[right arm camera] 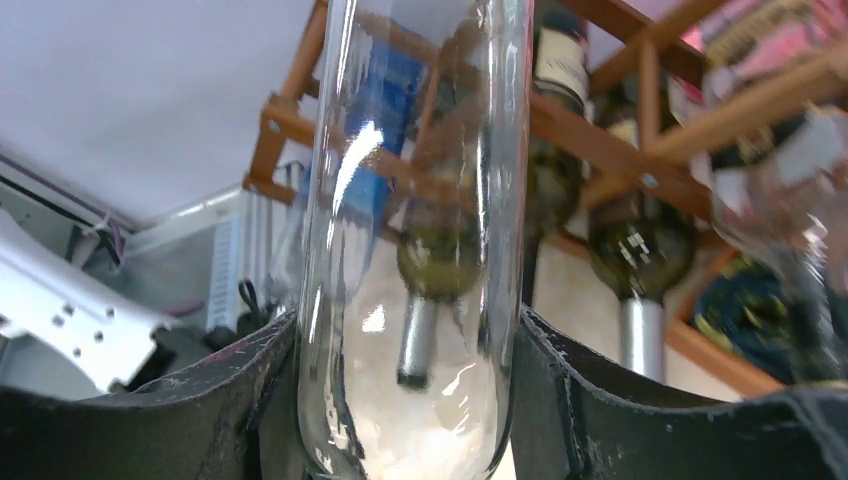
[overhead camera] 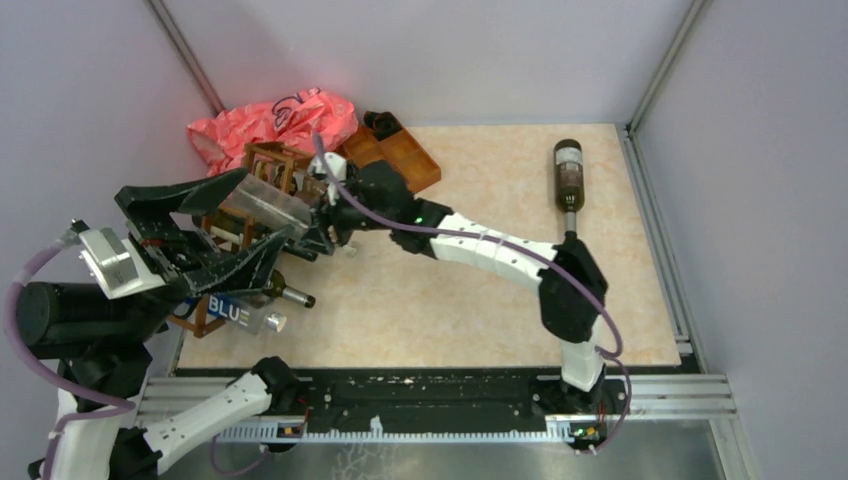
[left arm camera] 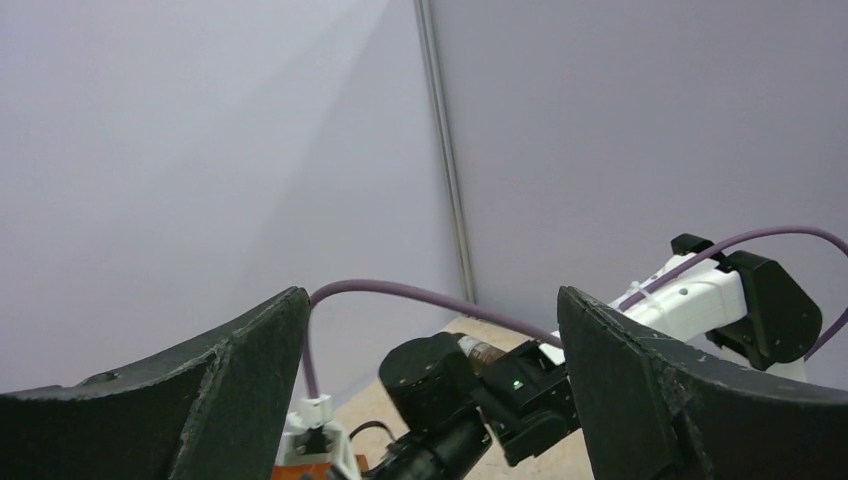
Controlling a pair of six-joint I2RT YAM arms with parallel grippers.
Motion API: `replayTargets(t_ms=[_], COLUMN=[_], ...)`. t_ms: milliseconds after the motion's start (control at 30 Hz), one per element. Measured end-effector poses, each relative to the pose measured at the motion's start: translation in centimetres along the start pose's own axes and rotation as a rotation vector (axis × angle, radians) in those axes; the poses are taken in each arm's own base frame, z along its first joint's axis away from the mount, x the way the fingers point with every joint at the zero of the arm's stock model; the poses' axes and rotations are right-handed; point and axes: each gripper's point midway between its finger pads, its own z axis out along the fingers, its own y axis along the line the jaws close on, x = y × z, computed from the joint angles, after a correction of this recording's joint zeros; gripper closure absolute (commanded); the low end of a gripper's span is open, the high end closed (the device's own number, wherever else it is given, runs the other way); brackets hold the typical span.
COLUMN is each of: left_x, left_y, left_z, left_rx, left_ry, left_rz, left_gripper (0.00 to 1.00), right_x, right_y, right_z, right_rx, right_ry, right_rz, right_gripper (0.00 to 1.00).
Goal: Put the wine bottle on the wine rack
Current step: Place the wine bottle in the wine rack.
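Your right jaws are pinching the clear bottle point(overhead camera: 262, 203) across its round body. In the right wrist view the glass point(right arm camera: 420, 200) fills the gap between the two black fingers point(right arm camera: 640, 420), with one pad pressed to each side.

Your right arm point(overhead camera: 480, 250) reaches from its base across the surface point(overhead camera: 480, 300) to the far left. There it holds the bottle at the upper part of the rack point(overhead camera: 272, 160), tilted over the brown slats. You cannot tell from these views whether the glass rests on a rung or hangs just above it.

Through the bottle you see the rack's frame point(right arm camera: 610, 125) close behind. Dark bottles point(right arm camera: 632, 250) already lie in its cells with their necks pointing your way. In the top view a bottle with a blue label point(overhead camera: 235, 310) sticks out of the rack's near end, and a dark neck point(overhead camera: 292, 295) lies just beside it.

Your left jaws are spread as wide as they go and grip nothing. The left arm point(overhead camera: 70, 320) is raised high near the camera above the rack's near side, and its fingers point(left arm camera: 230, 400) frame only the wall and your right arm.

A dark bottle point(overhead camera: 568, 170) lies on its side at the far right of the surface, well apart from the rack. Behind the rack sit a pink bag point(overhead camera: 270, 122) and an orange-brown tray point(overhead camera: 400, 155).
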Motion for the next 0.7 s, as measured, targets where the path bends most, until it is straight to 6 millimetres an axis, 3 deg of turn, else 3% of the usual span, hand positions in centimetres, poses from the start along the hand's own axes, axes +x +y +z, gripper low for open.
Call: replayTargets(t_ms=[133, 367, 500, 700], left_x=[0.6, 1.4, 1.6, 1.3], left_y=[0.2, 0.4, 0.5, 0.7], left_z=[-0.2, -0.7, -1.1, -1.7], left_rx=[-0.013, -0.021, -0.030, -0.042], left_ry=[0.024, 0.062, 0.075, 0.074], left_rz=[0.005, 0.021, 0.025, 0.038], left_gripper=[0.01, 0.01, 0.01, 0.01], right_x=[-0.9, -2.6, -1.8, 1.8], right_y=[1.6, 3.3, 3.1, 1.8], right_z=[5.2, 12.2, 14.0, 15.6], right_rx=[-0.046, -0.087, -0.083, -0.049], right_ry=[-0.020, -0.061, -0.065, -0.006], right_rz=[0.014, 0.038, 0.071, 0.136], right_gripper=[1.00, 1.00, 1.00, 1.00])
